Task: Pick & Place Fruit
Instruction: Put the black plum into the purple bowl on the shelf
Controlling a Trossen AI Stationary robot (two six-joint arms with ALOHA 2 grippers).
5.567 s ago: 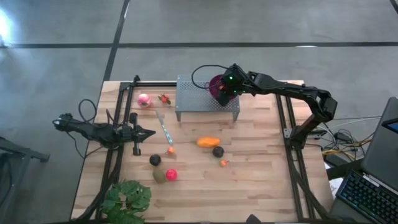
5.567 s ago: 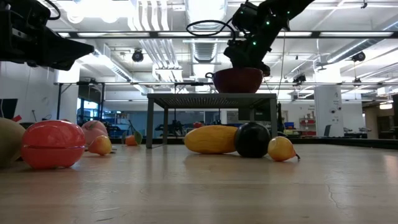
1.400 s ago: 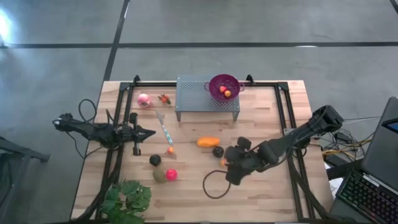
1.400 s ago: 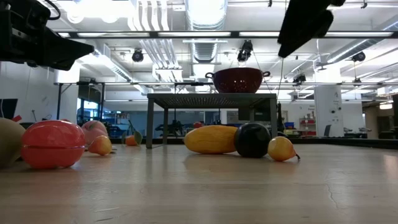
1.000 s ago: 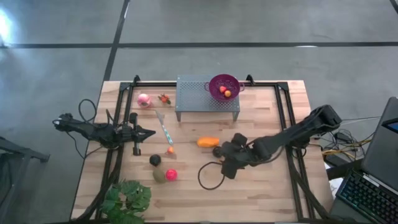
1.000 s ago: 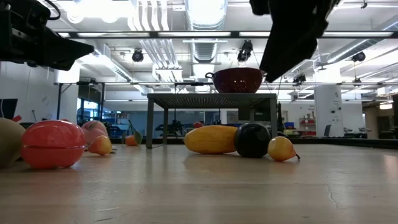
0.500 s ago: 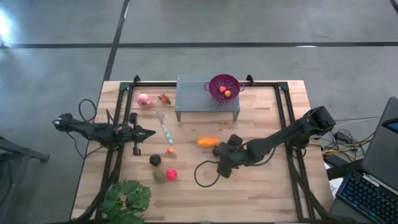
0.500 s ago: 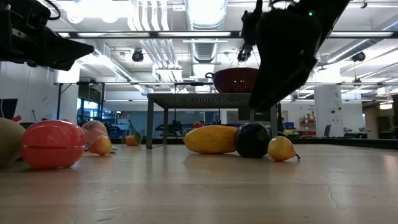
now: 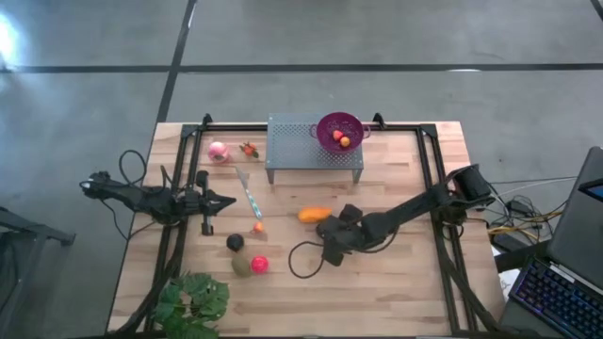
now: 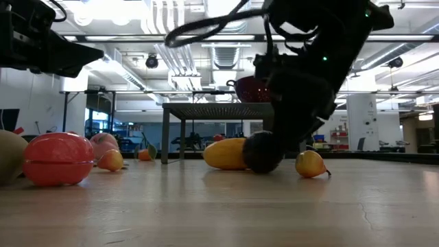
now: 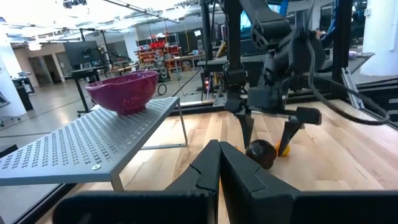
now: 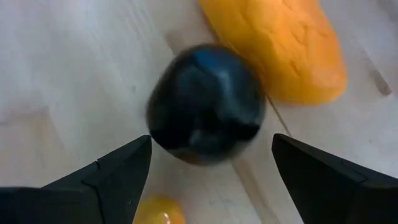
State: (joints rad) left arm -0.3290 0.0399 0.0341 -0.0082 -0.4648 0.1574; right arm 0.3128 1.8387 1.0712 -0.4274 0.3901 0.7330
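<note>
My right gripper (image 9: 330,237) is open and slants down over a dark ball (image 12: 205,112) in the middle of the table. One finger (image 12: 118,168) stands on each side of the ball. The ball (image 11: 261,152) rests on the wood beside an elongated orange piece (image 9: 315,215), and a small orange bit (image 12: 155,211) lies close by. Toward the near left lie another dark ball (image 9: 235,243), an olive piece (image 9: 241,266) and a red ball (image 9: 259,265). A pink ball (image 9: 218,151) lies at the far left. My left gripper (image 9: 226,200) waits shut at the table's left. My right gripper comes at the dark ball from above, slanting down from the table's right. Its fingers (image 11: 245,127) straddle the ball's two sides. The ball sits on the table. Whether a fingertip touches the ball's side (image 12: 155,124), I cannot tell.
A purple bowl (image 9: 339,130) with two small fruit pieces stands on a grey perforated stand (image 9: 301,153) at the far middle. A leafy plant (image 9: 193,301) is at the near left corner. A thin blue-white stick (image 9: 248,193) lies left of centre. The right arm's cable (image 9: 301,259) loops over the wood.
My right gripper has come down and gone toward the table's left, from above the small orange bit to around the dark ball, staying open. In the low view the dark ball now stands a little farther toward the table's left, overlapping more of the orange piece.
</note>
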